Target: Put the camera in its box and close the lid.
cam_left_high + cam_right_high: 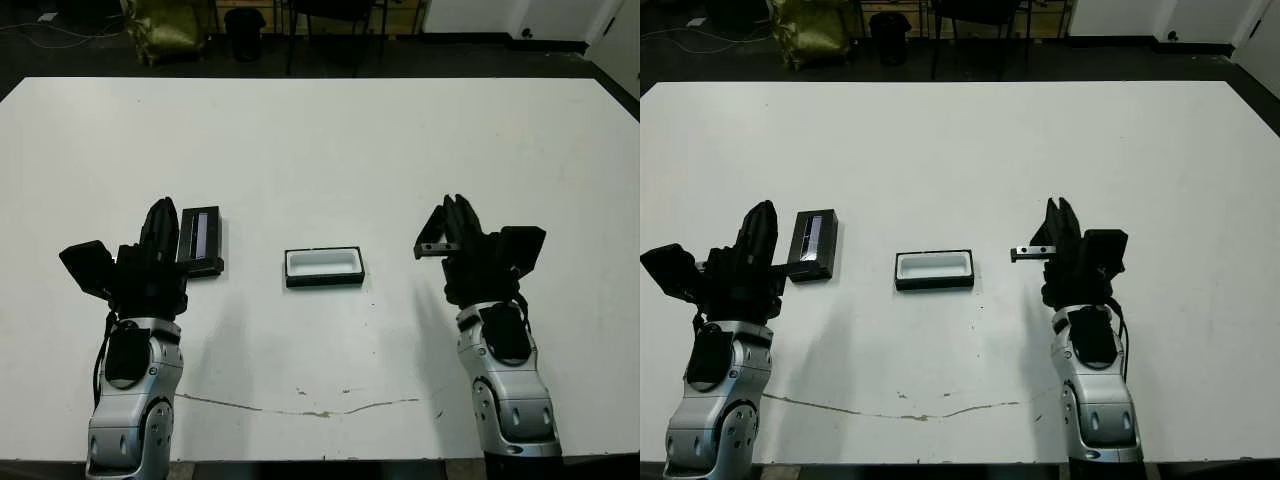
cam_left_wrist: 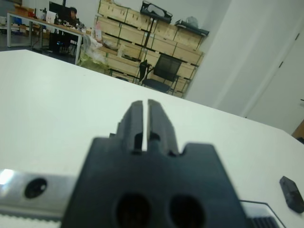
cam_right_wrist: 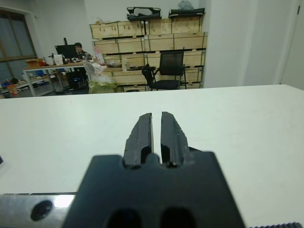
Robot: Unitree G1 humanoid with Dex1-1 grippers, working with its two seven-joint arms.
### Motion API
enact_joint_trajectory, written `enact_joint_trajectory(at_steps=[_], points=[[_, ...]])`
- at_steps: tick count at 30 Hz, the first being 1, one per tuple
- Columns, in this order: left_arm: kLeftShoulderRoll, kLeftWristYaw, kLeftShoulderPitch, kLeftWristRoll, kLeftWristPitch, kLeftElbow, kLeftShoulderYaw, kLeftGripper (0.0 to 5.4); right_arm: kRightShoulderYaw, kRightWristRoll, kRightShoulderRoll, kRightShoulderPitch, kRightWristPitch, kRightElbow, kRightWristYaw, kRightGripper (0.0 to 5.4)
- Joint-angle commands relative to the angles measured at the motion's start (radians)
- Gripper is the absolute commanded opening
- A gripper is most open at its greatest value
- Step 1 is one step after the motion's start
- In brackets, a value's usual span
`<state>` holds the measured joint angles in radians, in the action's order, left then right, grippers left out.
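Observation:
The box (image 1: 323, 267) lies open in the middle of the table, a shallow black tray with a bare white lining. To its left lies the lid (image 1: 203, 240), flat and black with a pale strip along its middle; its corner also shows in the left wrist view (image 2: 260, 214). My left gripper (image 1: 160, 210) stands just left of the lid, shut, nothing between its fingers (image 2: 134, 118). Right of the box, a hand's width off, my right gripper (image 1: 456, 205) is also shut and holds nothing (image 3: 156, 116). The camera is out of view.
A thin crack (image 1: 300, 410) runs across the white table (image 1: 330, 150) near its front edge. Beyond the far edge stand a yellow-green bag (image 1: 165, 30), chair legs and a dark bin. A person (image 3: 78, 47) sits at a desk far off.

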<state>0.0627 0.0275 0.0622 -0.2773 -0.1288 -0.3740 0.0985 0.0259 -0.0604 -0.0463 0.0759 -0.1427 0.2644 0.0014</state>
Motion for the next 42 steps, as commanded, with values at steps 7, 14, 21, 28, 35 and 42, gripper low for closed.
enact_joint_trajectory(at_steps=[7,14,21,28,35,42], points=[[-0.004,-0.017,0.027,0.009,0.023,0.036,0.008,0.01,0.003,0.015,-0.035,0.058,-0.081,-0.013,-0.061,0.00],[0.003,-0.015,0.031,0.003,0.024,0.043,0.008,0.00,-0.002,0.034,-0.088,0.163,-0.177,-0.070,-0.143,0.22],[-0.006,-0.031,0.030,0.017,0.049,0.066,0.006,0.00,-0.006,0.103,-0.134,0.262,-0.126,-0.232,-0.250,1.69],[-0.003,-0.033,0.032,-0.001,0.030,0.057,0.010,0.00,-0.006,0.159,-0.167,0.347,-0.111,-0.367,-0.341,3.23],[-0.006,-0.039,0.033,0.010,0.036,0.064,0.010,0.00,-0.010,0.193,-0.176,0.415,0.007,-0.552,-0.431,4.82],[-0.006,-0.035,0.035,0.014,0.021,0.059,0.009,0.00,-0.025,0.182,-0.194,0.467,0.093,-0.703,-0.512,5.39]])
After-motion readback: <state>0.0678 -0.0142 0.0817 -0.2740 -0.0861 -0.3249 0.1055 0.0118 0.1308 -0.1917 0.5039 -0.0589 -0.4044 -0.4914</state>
